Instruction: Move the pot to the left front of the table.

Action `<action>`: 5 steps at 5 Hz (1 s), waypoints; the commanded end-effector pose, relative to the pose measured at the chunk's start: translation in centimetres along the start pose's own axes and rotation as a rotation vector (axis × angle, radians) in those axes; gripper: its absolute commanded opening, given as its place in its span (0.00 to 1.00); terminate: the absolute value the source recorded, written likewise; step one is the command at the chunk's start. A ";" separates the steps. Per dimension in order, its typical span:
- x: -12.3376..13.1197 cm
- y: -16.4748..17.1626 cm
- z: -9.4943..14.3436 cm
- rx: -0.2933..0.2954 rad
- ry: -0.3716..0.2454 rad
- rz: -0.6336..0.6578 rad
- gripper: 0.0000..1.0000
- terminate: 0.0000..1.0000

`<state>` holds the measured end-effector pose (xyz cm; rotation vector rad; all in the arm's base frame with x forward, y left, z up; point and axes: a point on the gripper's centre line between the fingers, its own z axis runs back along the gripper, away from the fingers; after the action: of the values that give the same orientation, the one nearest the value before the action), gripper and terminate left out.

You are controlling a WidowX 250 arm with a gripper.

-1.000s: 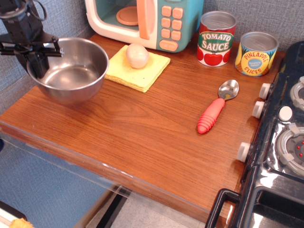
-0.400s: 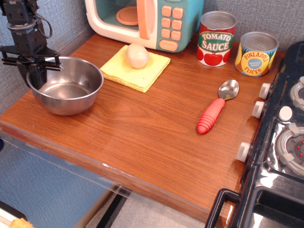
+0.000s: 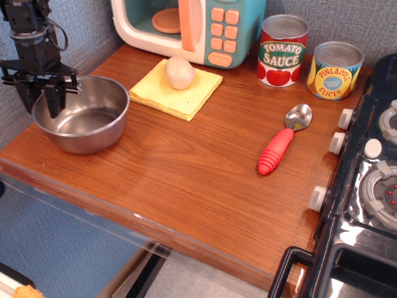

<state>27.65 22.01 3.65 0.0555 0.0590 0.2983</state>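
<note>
Now, pot (image 3: 82, 121) rim between tool (image 3: 39, 102) fingers.

A grey textured wall (image 3: 347, 18) runs behind the counter and down its left side. A toy microwave (image 3: 186, 28) stands against the back wall, and a black toy stove (image 3: 366, 186) sits at the right. Below the front edge lies grey floor (image 3: 62, 248). Soft, even light gives the wood a gloss.

Red can (image 3: 283, 51): "TOMATO SAUCE". Yellow-blue can (image 3: 334, 70): "PINEAPPLE SLICES"; smaller print on it unreadable.
</note>
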 end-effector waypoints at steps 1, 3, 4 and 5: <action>-0.3 -0.1 5.4 0.005 -0.164 -0.069 1.00 0.00; -1.3 -5.3 11.5 0.052 -0.345 -0.281 1.00 0.00; -1.6 -8.2 11.6 0.025 -0.335 -0.354 1.00 0.00; -1.8 -9.5 11.3 0.017 -0.320 -0.369 1.00 0.00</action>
<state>30.56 11.68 12.33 0.0846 -0.1991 -0.0733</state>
